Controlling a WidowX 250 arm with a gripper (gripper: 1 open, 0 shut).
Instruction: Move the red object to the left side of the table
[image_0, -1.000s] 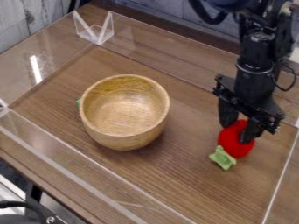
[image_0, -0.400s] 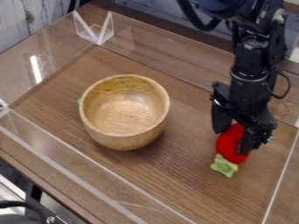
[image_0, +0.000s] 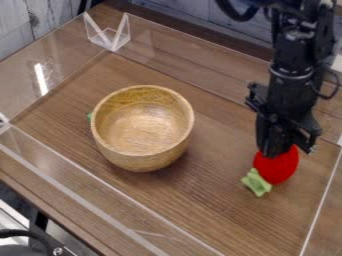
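The red object (image_0: 277, 168), a small toy strawberry with its light green cap (image_0: 254, 181) pointing to the lower left, sits low at the right side of the table (image_0: 201, 205). My gripper (image_0: 282, 150) hangs straight down over it. Its black fingers are drawn together with nothing between them, at the top of the red body. The strawberry still touches the wood.
A wooden bowl (image_0: 140, 150) much larger than the strawberry stands left of centre. Clear acrylic walls (image_0: 54, 165) border the tabletop, and a small clear stand (image_0: 107, 32) sits at the back left. The right wall runs close beside the gripper.
The fingers stood apart around the strawberry before and have now closed at its top. The hand has barely shifted, and the strawberry sits slightly further right.
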